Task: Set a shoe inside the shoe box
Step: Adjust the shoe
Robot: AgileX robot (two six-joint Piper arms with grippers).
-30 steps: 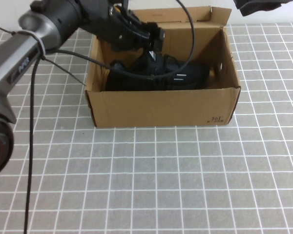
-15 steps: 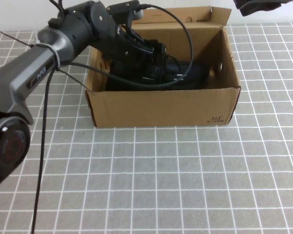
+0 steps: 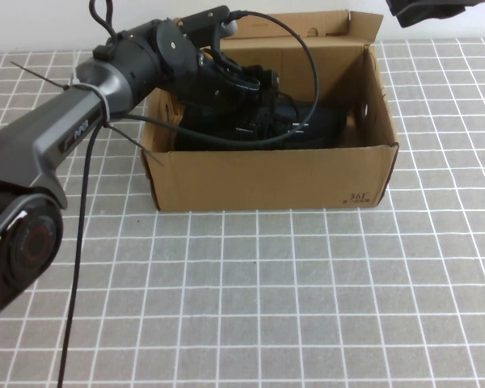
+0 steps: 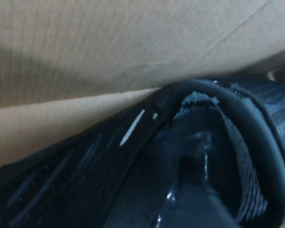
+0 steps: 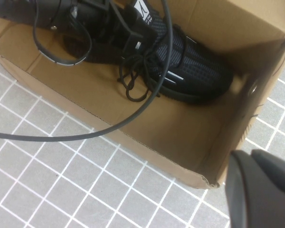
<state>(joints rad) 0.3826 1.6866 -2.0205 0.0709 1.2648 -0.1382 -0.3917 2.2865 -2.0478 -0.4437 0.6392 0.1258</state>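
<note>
- Left claw (image 3: 255, 89) reaches down into the shoe box (image 3: 267, 178) from the far left, at the shoe's collar. Whether its fingers grip yet, I cannot tell: they are lost against black knit.
- The shoe (image 3: 303, 125) lies on the box floor, toe to the right, near the far wall; the grasp is still being made, lifting likely what remains.
- Box stands on the gridded bench (image 3: 307, 307), flaps up, giving the arm clear access from above.
- Left wrist view shows only shoe collar (image 4: 218, 123) close against cardboard.
- Right wrist view shows the loose laces (image 5: 137, 78) and bare floor nearside.
- Right claw (image 3: 424, 10) is parked far right, above the box corner; it is shut.
</note>
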